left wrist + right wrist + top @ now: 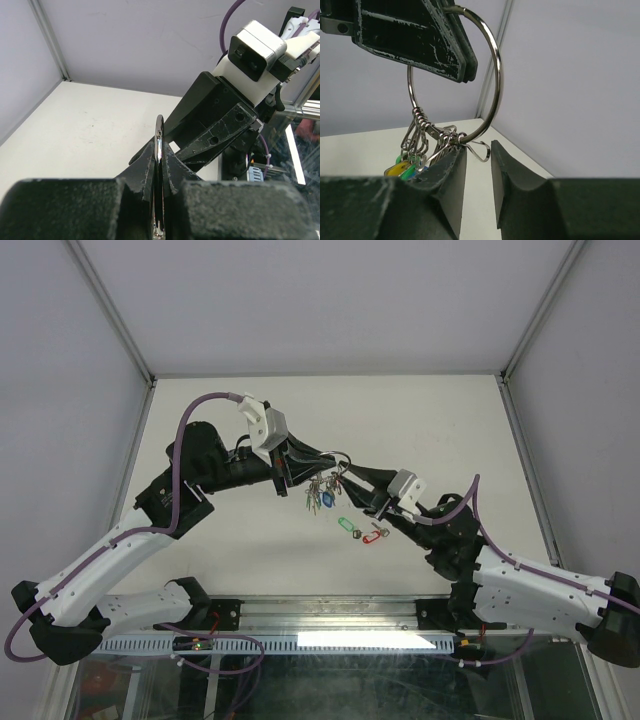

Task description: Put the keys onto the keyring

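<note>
The keyring [498,75], a thin silver wire ring, hangs in the air with my left gripper [159,149] shut on its upper part. Under it dangles a bunch of small keys with blue, yellow and green tags [320,496]. My right gripper [478,151] stands open at the ring's lowest point, and a small wire clip [485,150] pokes into the gap between its fingers. On the table below lie the keys: one with a green tag [347,526] and one with a red tag [373,536].
The white table [220,410] is walled in by pale panels on three sides. A metal rail [330,640] with cables runs along the near edge between the arm bases. The right wrist's camera housing [254,50] looms close behind the ring.
</note>
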Tool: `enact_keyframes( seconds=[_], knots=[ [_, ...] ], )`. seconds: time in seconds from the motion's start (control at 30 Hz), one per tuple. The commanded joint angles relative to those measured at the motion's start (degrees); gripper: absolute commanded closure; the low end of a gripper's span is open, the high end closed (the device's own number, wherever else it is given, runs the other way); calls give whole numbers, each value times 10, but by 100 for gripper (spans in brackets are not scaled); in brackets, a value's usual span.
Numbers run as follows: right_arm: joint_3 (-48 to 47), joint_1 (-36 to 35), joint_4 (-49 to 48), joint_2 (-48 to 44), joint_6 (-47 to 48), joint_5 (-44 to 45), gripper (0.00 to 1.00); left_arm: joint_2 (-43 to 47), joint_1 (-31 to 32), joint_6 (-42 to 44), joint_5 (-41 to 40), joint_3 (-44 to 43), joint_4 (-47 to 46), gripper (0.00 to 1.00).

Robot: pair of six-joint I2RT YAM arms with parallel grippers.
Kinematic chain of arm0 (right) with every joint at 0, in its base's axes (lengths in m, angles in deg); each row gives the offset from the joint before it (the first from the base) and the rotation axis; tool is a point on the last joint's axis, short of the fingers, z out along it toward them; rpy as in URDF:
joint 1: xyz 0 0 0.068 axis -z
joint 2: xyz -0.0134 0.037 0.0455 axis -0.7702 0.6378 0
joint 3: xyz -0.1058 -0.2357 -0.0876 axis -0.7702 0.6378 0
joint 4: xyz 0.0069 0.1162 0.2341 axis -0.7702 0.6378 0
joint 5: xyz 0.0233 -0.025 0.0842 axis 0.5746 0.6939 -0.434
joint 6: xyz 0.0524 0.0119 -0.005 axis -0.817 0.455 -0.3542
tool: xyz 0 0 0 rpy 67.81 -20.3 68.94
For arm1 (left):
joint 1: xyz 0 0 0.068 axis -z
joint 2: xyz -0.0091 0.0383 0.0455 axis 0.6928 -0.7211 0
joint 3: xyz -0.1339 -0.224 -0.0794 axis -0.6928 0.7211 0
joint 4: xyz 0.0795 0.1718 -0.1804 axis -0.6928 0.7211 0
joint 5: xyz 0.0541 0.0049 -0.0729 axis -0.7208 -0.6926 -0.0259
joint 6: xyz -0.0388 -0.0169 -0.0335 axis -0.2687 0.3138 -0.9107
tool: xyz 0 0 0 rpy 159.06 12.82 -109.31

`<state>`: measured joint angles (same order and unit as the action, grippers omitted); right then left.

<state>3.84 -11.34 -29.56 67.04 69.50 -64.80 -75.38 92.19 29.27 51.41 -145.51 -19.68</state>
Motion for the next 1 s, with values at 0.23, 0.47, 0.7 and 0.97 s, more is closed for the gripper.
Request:
enact_keyframes(
  seconds=[0.23,0.47,0.7,0.97],
  knots=[
    [-14,-2,-9,-20,22,6,98,6,3,-12,-9,-13,-29,100],
    [-44,-2,103,-46,116,45,100,12,3,-13,-14,-8,-29,100],
    [-113,-3,247,-40,247,82,100,16,3,-19,-18,4,-35,89],
    [-146,-3,328,-41,413,84,100,22,3,-26,-31,19,-36,76]
  ],
)
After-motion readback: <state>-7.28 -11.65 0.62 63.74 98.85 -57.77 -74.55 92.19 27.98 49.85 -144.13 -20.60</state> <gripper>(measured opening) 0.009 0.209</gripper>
